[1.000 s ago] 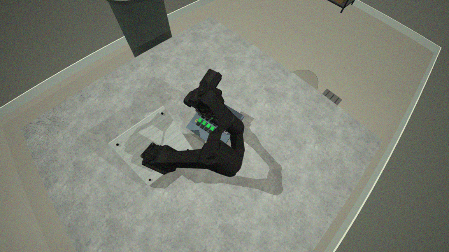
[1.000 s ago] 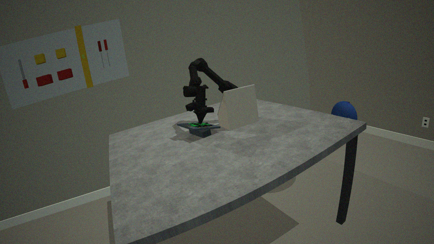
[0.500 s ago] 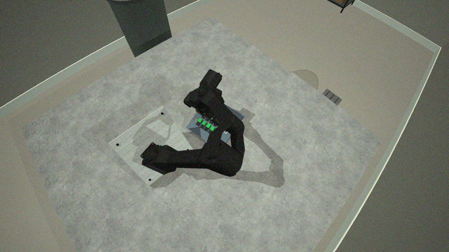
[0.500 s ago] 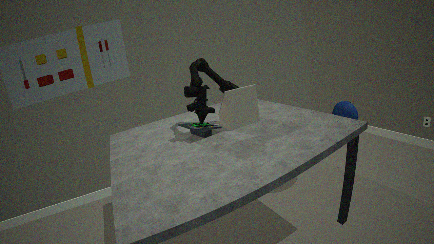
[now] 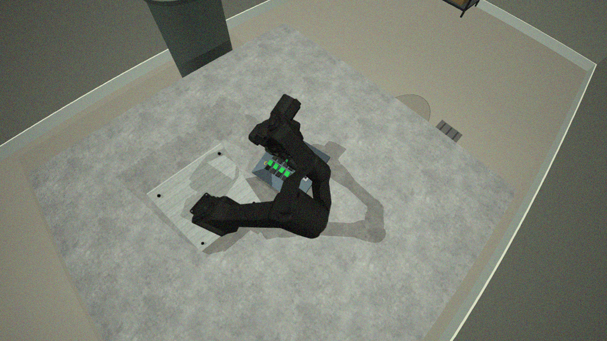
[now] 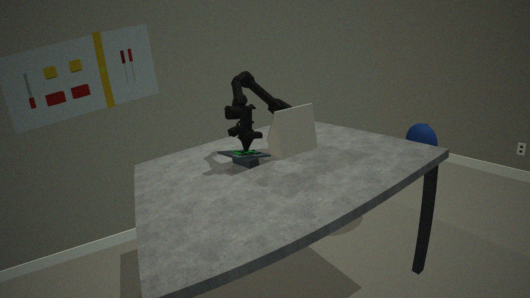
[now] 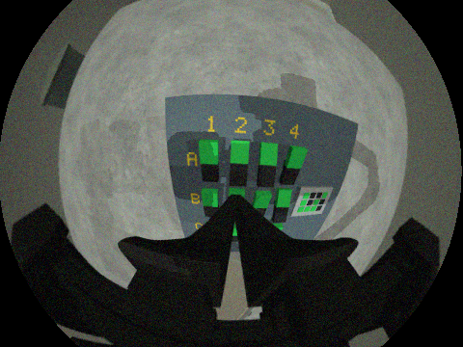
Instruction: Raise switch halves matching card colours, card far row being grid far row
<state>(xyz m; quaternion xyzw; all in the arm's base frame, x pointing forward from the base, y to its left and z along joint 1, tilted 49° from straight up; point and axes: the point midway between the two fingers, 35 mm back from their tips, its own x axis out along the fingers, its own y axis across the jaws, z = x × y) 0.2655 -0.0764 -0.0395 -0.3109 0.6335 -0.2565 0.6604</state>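
The blue-grey panel (image 5: 271,182) (image 6: 265,155) (image 7: 183,116) carries switches in rows A to C and columns 1 to 4. Row A shows whole in the wrist view; switch A1 (image 7: 209,151) and switch A4 (image 7: 296,157) are green on the far half, black on the near half. Which halves are raised is hard to tell. My gripper (image 6: 246,150) (image 7: 234,199) is shut and empty, its tips low over switch B2 (image 7: 236,191); contact cannot be told. The fingers hide most of row C. The card (image 7: 312,201) has a far row of green, dark, dark, green.
A pale block (image 6: 292,129) stands by the arm base, seen from above as a pale bolted plate (image 5: 171,199). A tall dark green cylinder (image 5: 189,30) stands at the table's far edge in the top view. A blue rounded object (image 6: 421,135) shows beyond the table.
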